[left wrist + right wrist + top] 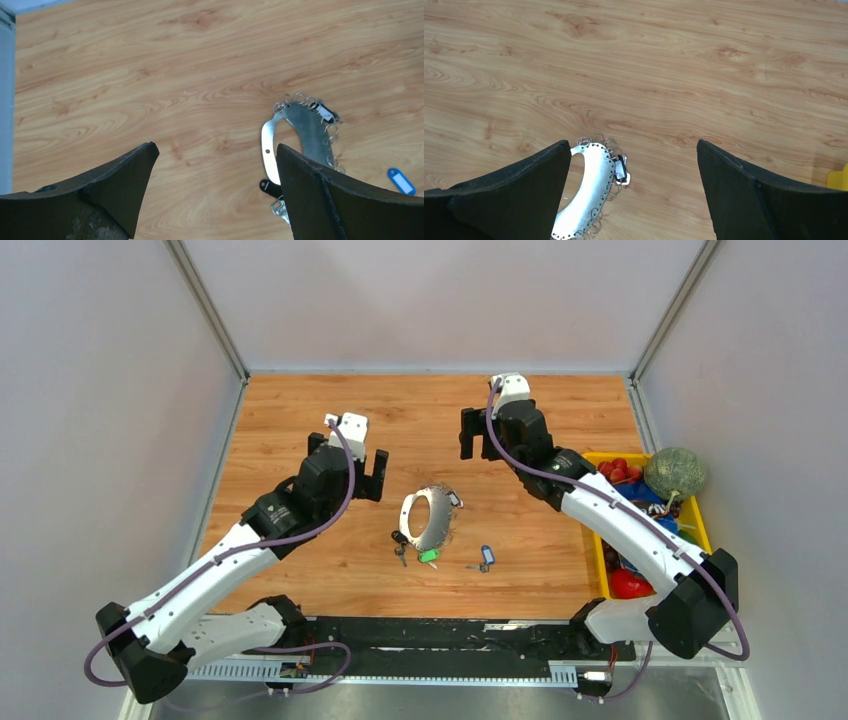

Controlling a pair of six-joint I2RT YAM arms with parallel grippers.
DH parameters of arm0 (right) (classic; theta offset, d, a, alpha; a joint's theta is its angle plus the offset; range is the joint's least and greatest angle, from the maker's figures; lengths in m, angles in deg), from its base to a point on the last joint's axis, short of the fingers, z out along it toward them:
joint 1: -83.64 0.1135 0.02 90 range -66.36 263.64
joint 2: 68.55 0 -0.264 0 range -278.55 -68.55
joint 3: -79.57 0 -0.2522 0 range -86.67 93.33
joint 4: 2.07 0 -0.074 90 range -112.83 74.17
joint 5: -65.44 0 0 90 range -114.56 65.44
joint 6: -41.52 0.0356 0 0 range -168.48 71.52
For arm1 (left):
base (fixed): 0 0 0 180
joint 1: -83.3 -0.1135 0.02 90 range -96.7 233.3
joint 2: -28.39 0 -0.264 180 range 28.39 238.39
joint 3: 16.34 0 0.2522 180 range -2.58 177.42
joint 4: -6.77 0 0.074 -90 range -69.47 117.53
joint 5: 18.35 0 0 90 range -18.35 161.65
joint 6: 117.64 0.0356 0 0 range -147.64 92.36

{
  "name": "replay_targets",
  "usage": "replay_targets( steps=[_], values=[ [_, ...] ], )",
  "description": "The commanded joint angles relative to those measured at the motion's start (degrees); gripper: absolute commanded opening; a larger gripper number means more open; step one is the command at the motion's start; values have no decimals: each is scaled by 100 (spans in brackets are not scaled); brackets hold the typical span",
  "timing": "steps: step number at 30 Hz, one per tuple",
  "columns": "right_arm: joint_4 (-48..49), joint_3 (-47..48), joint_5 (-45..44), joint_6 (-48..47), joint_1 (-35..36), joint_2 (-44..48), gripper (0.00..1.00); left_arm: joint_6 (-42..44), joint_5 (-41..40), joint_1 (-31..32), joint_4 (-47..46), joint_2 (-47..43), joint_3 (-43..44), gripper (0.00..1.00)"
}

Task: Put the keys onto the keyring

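Note:
The keyring (428, 518) lies flat mid-table, a silvery hoop edged with small wire rings; a dark-tagged key (454, 499) rests at its right edge. Loose keys lie in front of it: a dark-headed one (400, 540), a green-tagged one (429, 556) and a blue-tagged one (487, 556). My left gripper (348, 462) hovers open to the hoop's left. The left wrist view shows the left gripper (216, 150), the keyring (305, 135), the dark-headed key (270, 187) and the blue tag (401, 180). My right gripper (495, 435) hangs open behind the hoop; the right wrist view shows the right gripper (632, 145) and the keyring (591, 185).
A yellow bin (602, 575) stands at the right edge under the right arm, holding a green melon (675, 472), small red fruits (620, 470) and a red pepper (630, 583). Grey walls close in the wooden table on three sides.

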Motion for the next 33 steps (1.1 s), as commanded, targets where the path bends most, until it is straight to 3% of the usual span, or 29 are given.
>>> replay_targets(
  steps=[1, 6, 9, 14, 22, 33],
  values=[
    [181, 160, 45, 174, 12, -96, 100, -160, -169, -6, 118, -434, -174, 100],
    [283, -217, 1659, -460, -33, -166, 100, -186, 248, -2, 118, -640, -283, 100],
    [333, -478, 2051, -383, -13, -55, 100, -264, 419, -1, 169, -587, -267, 100],
    [424, -1280, 1944, -48, 221, 337, 94, -604, 587, -2, 153, -662, -404, 100],
    [273, -1747, 1334, 58, 907, 1307, 94, -937, 266, -5, 645, -457, -48, 100],
    [-332, -2054, 783, -251, 939, 1778, 91, -849, 1215, -1, -45, -583, -517, 100]
  ],
)
